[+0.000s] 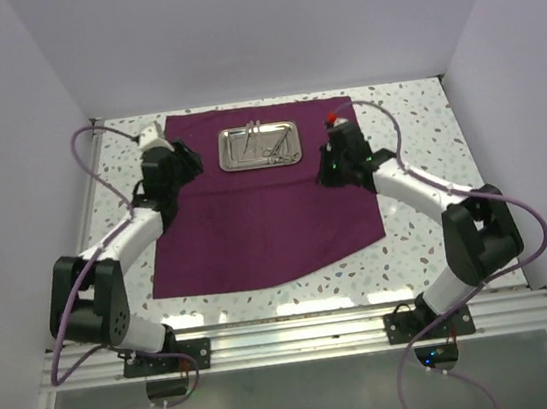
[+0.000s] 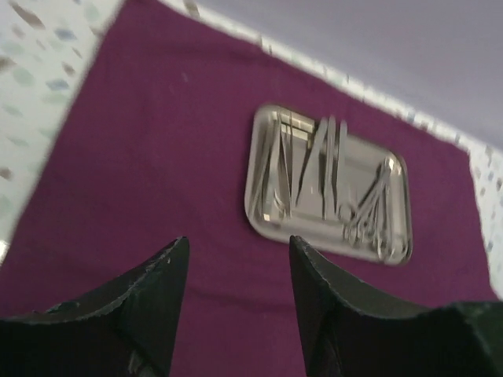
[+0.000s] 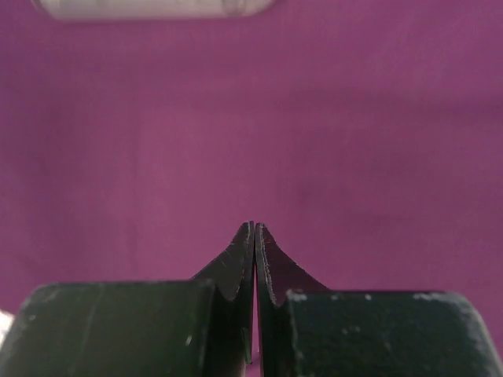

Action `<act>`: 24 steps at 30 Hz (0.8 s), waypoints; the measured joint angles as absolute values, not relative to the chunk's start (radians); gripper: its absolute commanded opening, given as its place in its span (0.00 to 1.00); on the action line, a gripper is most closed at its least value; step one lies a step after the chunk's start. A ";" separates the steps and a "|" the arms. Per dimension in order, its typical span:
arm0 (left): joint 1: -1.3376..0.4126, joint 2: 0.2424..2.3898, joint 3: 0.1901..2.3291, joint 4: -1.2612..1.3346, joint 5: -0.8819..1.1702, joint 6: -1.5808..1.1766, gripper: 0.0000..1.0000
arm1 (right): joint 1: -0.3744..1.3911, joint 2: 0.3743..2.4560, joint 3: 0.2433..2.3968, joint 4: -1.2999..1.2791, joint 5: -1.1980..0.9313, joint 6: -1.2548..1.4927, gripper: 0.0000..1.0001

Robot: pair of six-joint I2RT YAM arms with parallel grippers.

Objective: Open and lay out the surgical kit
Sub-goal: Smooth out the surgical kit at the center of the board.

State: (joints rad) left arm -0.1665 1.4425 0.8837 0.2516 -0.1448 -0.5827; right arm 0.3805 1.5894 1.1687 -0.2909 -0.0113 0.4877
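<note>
**Item 1. Left gripper**. The jaws stood partly apart with nothing between them. Its dark fingers hung above the cloth wrap. Whether the tips touched the fabric could not be told.

**Item 2. Right gripper**. The jaws were pressed together tip to tip, and nothing was seen gripped. Maroon fabric lay directly beneath and ahead of the tips.

**Item 3. Cloth wrap**. Dark maroon, opened out and spread flat. It lay under both grippers and reached ahead of each.

**Item 4. Steel tray**. Small, shiny and rectangular, it rested on the cloth ahead of the left gripper, slightly to its right and apart from the tips. From the right wrist it showed only as a blurred pale edge, ahead and left of the closed tips. From above it sat between the two grippers.

**Item 5. Instruments**. Thin and silver, all inside the tray. Slim straight pieces lay side by side, and ring-handled pieces lay at the tray's end further right of the left gripper.

**Item 6. Table**. Its speckled surface showed beyond the cloth's edges.
</note>
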 measured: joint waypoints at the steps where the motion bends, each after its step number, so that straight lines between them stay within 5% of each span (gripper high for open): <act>1: -0.195 1.470 0.875 0.247 -0.141 -0.583 0.56 | 0.421 1.589 1.114 -0.291 -0.014 0.495 0.00; 7: -0.319 1.602 0.859 0.246 -0.121 -0.583 0.55 | 0.502 1.588 0.877 -0.308 0.012 0.555 0.00; 24: -0.330 1.643 0.852 0.275 -0.139 -0.569 0.55 | 0.639 1.391 0.805 -0.472 0.163 0.623 0.00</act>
State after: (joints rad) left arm -0.3302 1.6432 0.8524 0.2752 -0.1394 -0.5694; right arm 0.6388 1.3911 0.8051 -0.4717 0.1631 0.6228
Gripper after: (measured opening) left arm 0.554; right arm 0.009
